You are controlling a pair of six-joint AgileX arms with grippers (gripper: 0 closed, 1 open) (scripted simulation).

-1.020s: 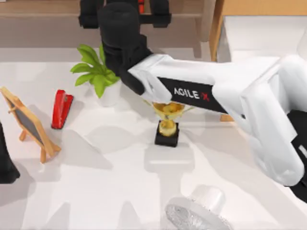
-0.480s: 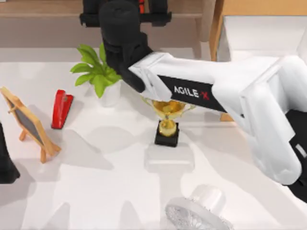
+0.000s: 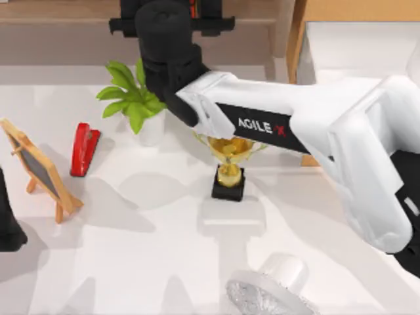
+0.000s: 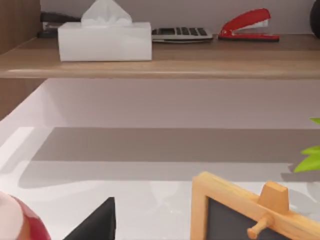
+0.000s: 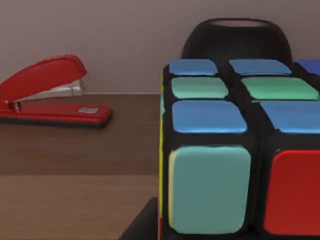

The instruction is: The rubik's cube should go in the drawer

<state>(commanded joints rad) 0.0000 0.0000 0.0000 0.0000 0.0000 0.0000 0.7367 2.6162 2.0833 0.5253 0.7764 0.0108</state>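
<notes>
Rubik's cube (image 5: 240, 150) upright on shelf; drawer (image 3: 354, 46) open, white inside.

Cut off at the picture's edge: rubik's cube (image 5: 235, 150) in the right wrist view, drawer (image 3: 357, 42) and fan (image 3: 272, 292) from above; right gripper (image 3: 172, 16) largely hidden, perhaps behind its own wrist.

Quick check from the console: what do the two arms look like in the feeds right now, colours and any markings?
In the top view the right arm has glossy white rounded shells, a black panel lettered AGILE X with a red X, and a black cylindrical wrist section leading to the black right gripper at the shelf. The left arm, parked at the table's left edge, shows as a plain black part.
</notes>
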